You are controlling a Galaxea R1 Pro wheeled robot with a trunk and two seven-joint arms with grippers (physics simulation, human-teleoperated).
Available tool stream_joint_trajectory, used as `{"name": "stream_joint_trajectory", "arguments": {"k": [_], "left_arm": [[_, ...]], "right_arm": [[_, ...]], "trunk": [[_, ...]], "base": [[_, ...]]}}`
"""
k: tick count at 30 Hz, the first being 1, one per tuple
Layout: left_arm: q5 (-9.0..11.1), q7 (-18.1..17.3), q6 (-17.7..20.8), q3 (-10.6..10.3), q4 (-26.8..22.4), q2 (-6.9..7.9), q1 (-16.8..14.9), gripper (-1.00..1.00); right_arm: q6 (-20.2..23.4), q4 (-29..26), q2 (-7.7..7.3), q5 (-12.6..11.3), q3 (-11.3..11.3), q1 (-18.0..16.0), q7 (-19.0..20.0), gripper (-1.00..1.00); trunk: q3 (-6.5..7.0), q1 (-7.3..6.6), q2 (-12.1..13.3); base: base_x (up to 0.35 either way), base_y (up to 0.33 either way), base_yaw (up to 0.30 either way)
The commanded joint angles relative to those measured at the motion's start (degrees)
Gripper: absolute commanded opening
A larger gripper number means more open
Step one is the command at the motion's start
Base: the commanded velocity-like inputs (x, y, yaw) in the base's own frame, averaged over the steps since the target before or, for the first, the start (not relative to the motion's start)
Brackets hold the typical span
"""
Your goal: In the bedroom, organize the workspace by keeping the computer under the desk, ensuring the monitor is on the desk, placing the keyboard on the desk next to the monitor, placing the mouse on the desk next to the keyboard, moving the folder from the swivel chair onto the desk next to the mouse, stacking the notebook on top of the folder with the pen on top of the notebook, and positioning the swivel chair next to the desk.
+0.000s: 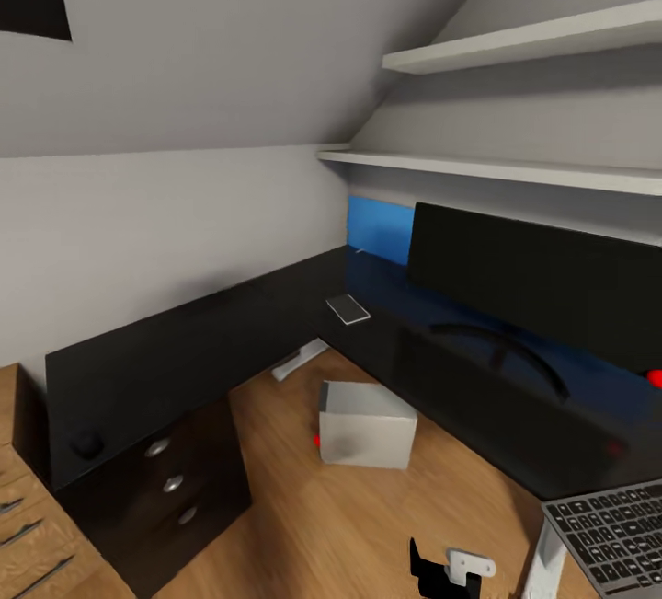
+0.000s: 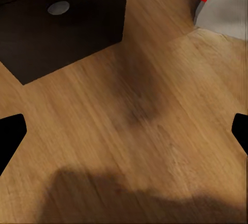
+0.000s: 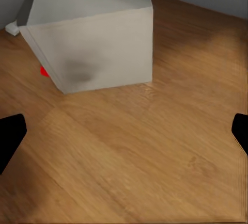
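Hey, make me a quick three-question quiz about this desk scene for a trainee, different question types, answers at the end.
1. True or false: the computer stands on the desk.
2. Multiple choice: the monitor is A) on the floor, B) on the desk, C) on a shelf.
3. Fill in: the keyboard lies at the desk's near ____ end in the head view.

Key:
1. False. It sits on the wooden floor in the desk's inner corner.
2. B.
3. Right.
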Motion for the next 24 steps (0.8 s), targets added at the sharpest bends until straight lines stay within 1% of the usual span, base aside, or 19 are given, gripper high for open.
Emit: {"name": "stream_joint_trajectory", "arguments": {"k": [1, 24], "left_arm": [[0.4, 0.56, -0.18, -0.46, -0.1, 0.09, 0.01, 1.0], [0.4, 0.56, -0.18, -0.44, -0.1, 0.05, 0.01, 1.0]], "right_arm": [[-0.2, 0.13, 0.04, -0.47, 0.46, -0.06, -0.01, 1.0], [-0.19, 0.14, -0.02, -0.34, 0.48, -0.08, 0.08, 1.0]], "trunk": [[-0.05, 0.01, -0.04], [-0.05, 0.01, -0.04]], "base": [[0.0, 0.0, -0.3], [0.0, 0.005, -0.3]]}}
